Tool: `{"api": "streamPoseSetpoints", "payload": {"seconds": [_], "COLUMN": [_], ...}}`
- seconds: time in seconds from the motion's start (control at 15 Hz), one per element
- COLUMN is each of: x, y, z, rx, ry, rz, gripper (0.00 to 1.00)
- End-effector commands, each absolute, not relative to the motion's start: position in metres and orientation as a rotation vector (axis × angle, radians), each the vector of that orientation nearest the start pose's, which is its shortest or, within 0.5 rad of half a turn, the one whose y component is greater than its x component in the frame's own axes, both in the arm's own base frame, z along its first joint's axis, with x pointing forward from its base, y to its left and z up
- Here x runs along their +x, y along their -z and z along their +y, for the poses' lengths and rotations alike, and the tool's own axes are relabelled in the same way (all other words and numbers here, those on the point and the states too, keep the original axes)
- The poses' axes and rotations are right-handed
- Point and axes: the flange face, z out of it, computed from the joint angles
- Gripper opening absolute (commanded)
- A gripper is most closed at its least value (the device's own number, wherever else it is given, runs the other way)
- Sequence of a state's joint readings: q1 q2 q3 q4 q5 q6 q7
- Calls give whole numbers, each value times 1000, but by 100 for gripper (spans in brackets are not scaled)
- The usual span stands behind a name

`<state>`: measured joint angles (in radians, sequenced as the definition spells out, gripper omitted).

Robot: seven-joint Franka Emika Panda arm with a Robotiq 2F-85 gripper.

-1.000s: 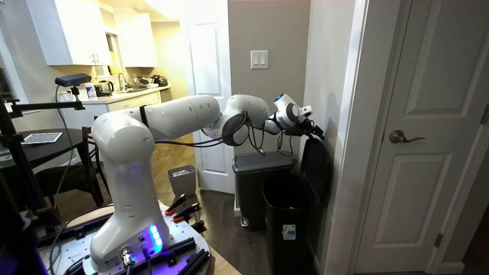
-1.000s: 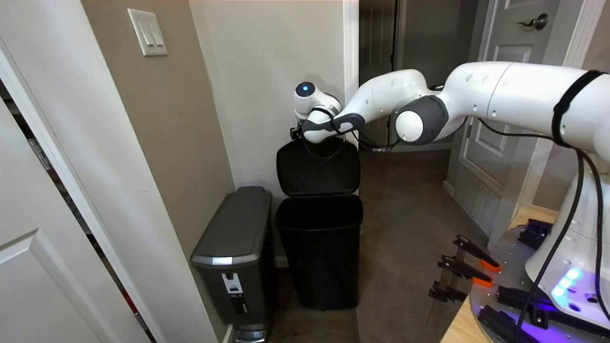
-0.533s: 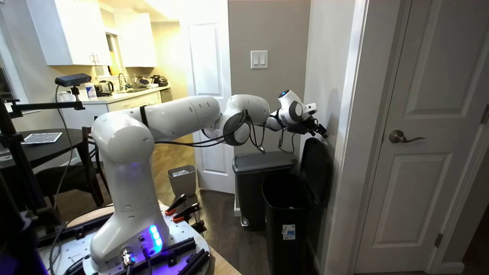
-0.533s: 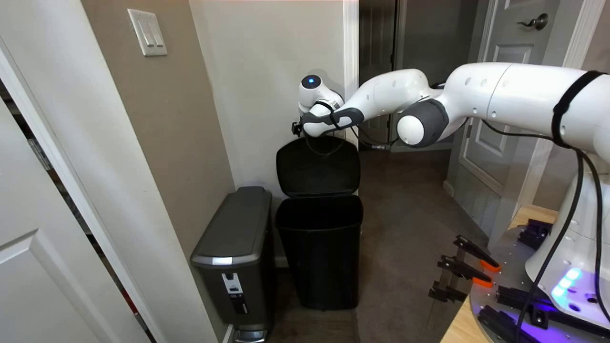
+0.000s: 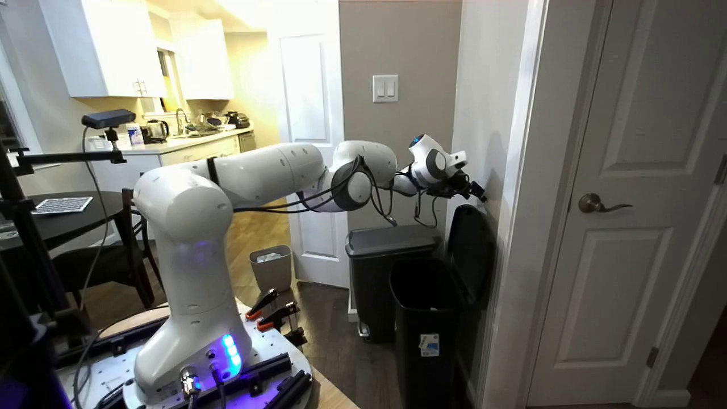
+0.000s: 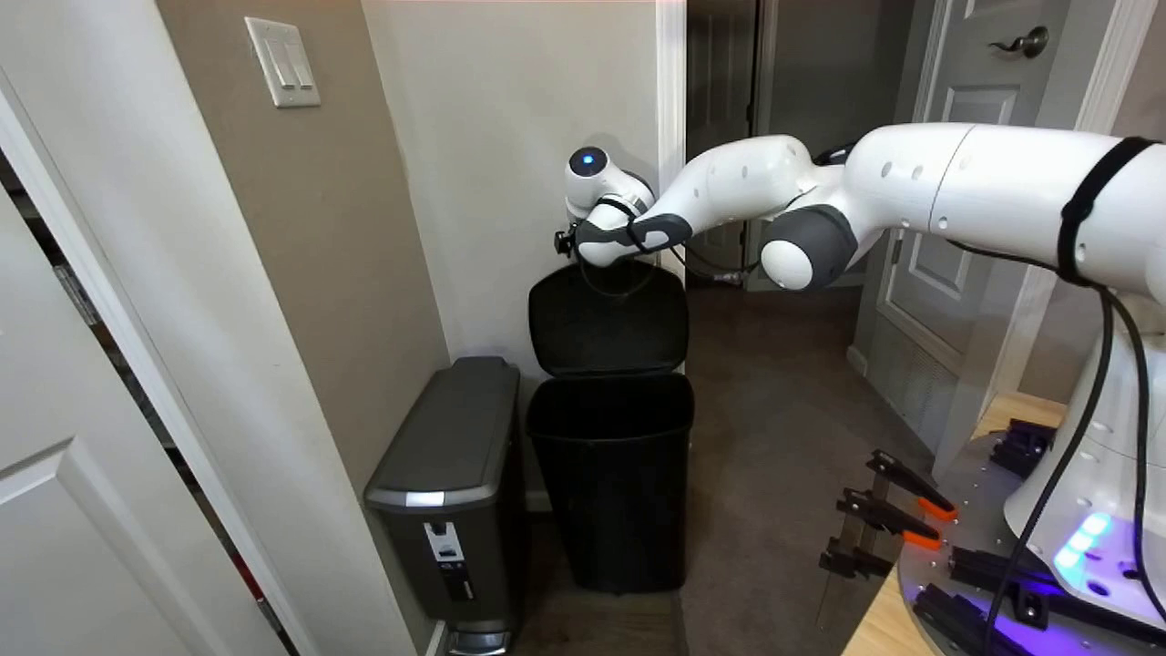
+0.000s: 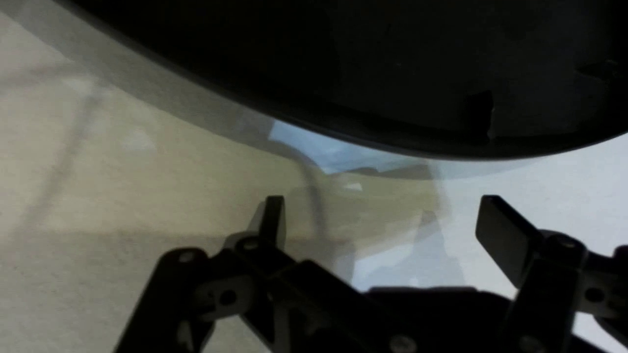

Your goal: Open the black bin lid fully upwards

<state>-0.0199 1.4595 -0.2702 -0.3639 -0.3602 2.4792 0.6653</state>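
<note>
While the flat black plastic lid with rounded corners (image 6: 608, 319) stands raised and nearly upright, close to the pale wall (image 6: 515, 164), the tall, rectangular, all-black plastic bin (image 6: 615, 510) below it stands uncovered on the brown floor (image 6: 601, 629), joined to the lid along the rim nearest that wall. One face of the bin bears a small white-and-blue label (image 5: 430, 345). At the end of the white, jointed robot arm (image 6: 966, 182), the black two-fingered gripper (image 7: 381, 211) is spread wide, pale wall showing between its tips in the wrist view; the lid's curved edge crosses the upper part of that view, apart from both tips. In an exterior view the gripper's fingers (image 5: 478, 191) sit just above the lid's top edge, near the wall; whether they touch the wall cannot be told. Just beside the black bin stands a dark grey rectangular bin (image 6: 451, 465) with a paler grey top, closed. Farther off, a small tapered grey wastebasket (image 5: 272, 274) holds something pale.
</note>
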Motion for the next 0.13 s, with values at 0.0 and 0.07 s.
{"api": "streamPoseSetpoints", "payload": {"seconds": [0.0, 0.07], "x": [849, 849], "y": [-247, -249], "z": [-65, -64], "rx": [-3155, -3155], "ry": [1328, 1343], "rz": [668, 676], "gripper": [100, 100]}}
